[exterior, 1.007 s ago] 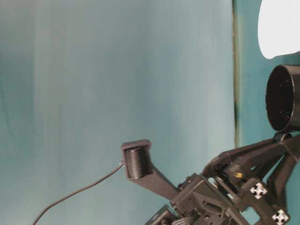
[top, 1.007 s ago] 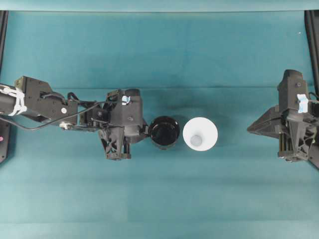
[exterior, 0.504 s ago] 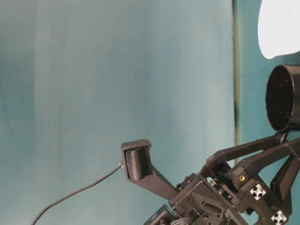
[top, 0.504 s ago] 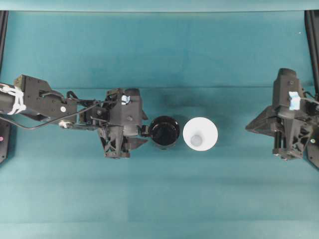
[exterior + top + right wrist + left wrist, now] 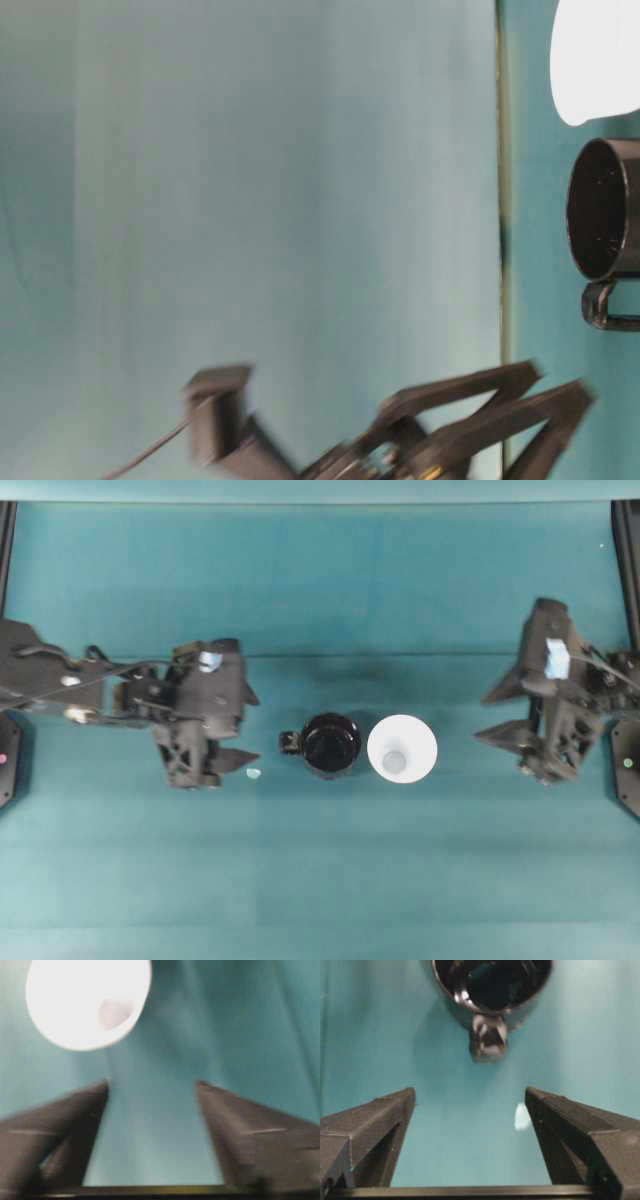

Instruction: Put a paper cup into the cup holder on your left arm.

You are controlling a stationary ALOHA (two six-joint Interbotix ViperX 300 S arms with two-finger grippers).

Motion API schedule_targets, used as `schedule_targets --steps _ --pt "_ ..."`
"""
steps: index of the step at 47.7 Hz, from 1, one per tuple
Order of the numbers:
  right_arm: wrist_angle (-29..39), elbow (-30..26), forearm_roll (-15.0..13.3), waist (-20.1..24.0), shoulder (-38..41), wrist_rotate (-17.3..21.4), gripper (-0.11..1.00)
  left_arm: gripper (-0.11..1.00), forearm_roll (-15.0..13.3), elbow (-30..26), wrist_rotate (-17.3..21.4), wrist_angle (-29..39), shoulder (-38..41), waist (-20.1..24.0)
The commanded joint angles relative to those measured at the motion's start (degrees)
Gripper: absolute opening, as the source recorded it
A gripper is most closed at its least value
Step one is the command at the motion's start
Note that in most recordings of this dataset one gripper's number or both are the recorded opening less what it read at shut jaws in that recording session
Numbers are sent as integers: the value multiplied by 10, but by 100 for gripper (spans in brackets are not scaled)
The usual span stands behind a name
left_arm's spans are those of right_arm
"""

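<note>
The black cup holder point(image 5: 330, 745) stands upright mid-table, its small lug point(image 5: 290, 743) pointing left. The white paper cup point(image 5: 401, 748) stands upright just right of it, nearly touching. My left gripper point(image 5: 255, 727) is open and empty, a short way left of the lug and clear of it. In the left wrist view the holder point(image 5: 492, 980) and its lug lie ahead of the open gripper point(image 5: 470, 1097). My right gripper point(image 5: 482, 716) is open and empty, right of the cup. The right wrist view is blurred, with the cup point(image 5: 87, 1002) ahead and to the left of the gripper point(image 5: 150, 1087).
A small pale scrap point(image 5: 253, 774) lies on the teal cloth by the left gripper's lower finger, and shows in the left wrist view point(image 5: 522, 1117). In the table-level view the holder point(image 5: 605, 208) and cup point(image 5: 595, 60) sit at the right edge.
My left gripper let go of the holder's lug and pulled back left, open. My right gripper opened and shifted toward the cup. The holder and cup have not moved.
</note>
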Motion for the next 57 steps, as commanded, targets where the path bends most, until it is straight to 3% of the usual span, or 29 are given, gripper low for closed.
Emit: schedule_targets --steps 1,20,31,57 --pt "-2 -35 -9 -4 15 4 90 97 1 6 1 0 -26 -3" --pt "3 -131 -11 -3 153 3 90 97 1 30 -9 9 -50 -3" --pt "60 -188 -11 -1 230 1 90 97 1 31 -11 9 -48 -3" --pt "76 -196 -11 -2 264 4 85 97 1 31 -12 8 -45 -3"
